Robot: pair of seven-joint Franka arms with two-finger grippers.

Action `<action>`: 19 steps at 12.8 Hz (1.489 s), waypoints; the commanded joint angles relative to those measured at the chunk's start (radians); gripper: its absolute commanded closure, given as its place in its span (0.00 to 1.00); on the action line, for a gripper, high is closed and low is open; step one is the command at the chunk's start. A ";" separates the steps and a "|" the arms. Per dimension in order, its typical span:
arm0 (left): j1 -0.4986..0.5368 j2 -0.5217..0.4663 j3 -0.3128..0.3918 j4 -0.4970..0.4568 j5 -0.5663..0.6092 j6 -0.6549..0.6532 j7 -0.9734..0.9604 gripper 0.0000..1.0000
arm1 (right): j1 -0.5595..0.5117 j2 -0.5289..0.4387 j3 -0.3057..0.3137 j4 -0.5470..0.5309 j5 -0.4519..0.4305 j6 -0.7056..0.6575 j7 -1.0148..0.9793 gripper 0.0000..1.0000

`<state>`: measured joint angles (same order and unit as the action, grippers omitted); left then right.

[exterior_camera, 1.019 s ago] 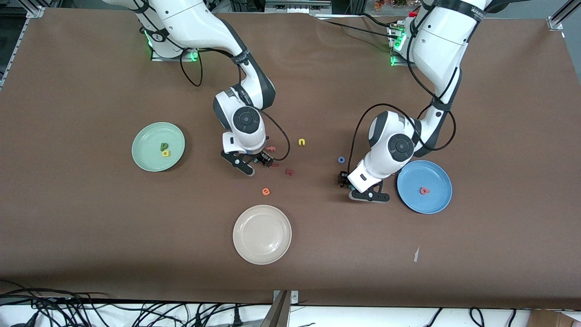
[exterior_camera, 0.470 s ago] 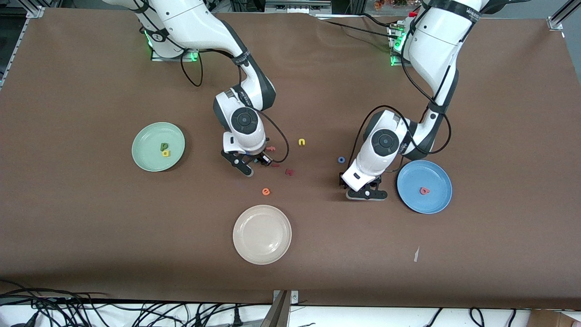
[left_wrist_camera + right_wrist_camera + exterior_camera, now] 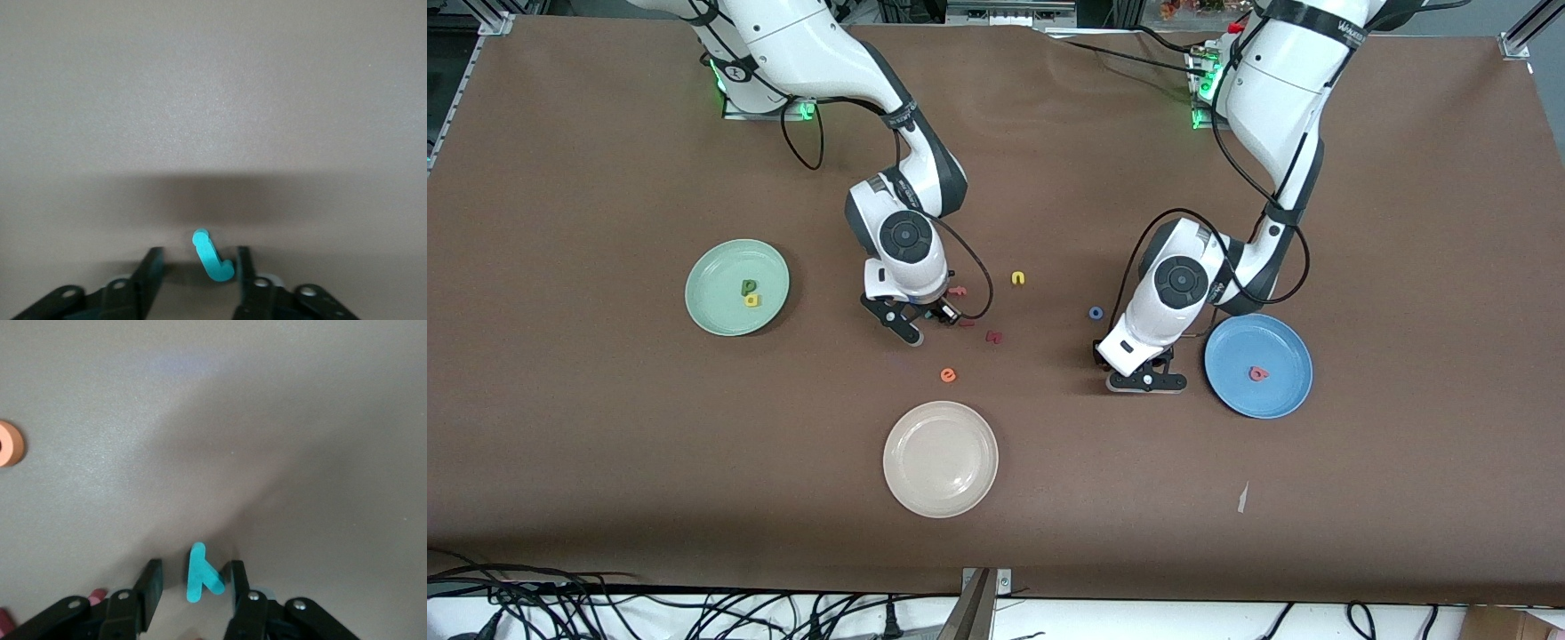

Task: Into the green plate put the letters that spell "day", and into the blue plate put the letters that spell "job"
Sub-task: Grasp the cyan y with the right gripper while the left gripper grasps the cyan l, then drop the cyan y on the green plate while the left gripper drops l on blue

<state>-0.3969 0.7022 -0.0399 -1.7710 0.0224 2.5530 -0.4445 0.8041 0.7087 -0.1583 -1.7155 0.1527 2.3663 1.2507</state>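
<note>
A teal "j" (image 3: 213, 259) lies on the table between the fingers of my left gripper (image 3: 199, 267), which stands low beside the blue plate (image 3: 1280, 396). One finger touches its hook; the other stands apart, so the gripper is open. A light blue "y" (image 3: 200, 577) lies between the fingers of my right gripper (image 3: 195, 583), also open, with one finger against it. The green plate (image 3: 711, 267) holds the dark green "d" (image 3: 748, 286) and yellow "a" (image 3: 751, 300). The red "b" (image 3: 1258, 373) lies in the blue plate. The blue "o" (image 3: 1096, 313) lies beside the left gripper (image 3: 1125, 369).
A cream plate (image 3: 941, 459) sits nearest the front camera. An orange "e" (image 3: 948, 375), a dark red letter (image 3: 993, 337), a pink letter (image 3: 959, 291) and a yellow letter (image 3: 1018, 278) lie around the right gripper (image 3: 925, 322).
Both grippers' jaws have narrowed around their letters. The left hand came down a little beside the blue plate. The right arm has barely moved.
</note>
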 commanded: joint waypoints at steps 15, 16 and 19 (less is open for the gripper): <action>0.142 -0.166 0.006 -0.062 0.028 -0.103 0.232 1.00 | -0.003 -0.319 -0.265 -0.226 0.019 -0.308 -0.711 0.83; 0.168 -0.205 0.006 -0.094 0.015 -0.115 0.295 1.00 | -0.003 -0.351 -0.305 -0.277 0.018 -0.306 -0.799 0.83; 0.260 -0.303 0.006 -0.223 0.008 -0.117 0.452 1.00 | -0.003 -0.411 -0.453 -0.453 0.018 -0.228 -1.084 0.82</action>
<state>-0.1791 0.4934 -0.0226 -1.8647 0.0254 2.4316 -0.0844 0.7921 0.3739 -0.5412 -2.0197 0.1556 2.0620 0.3265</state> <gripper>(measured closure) 0.846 0.736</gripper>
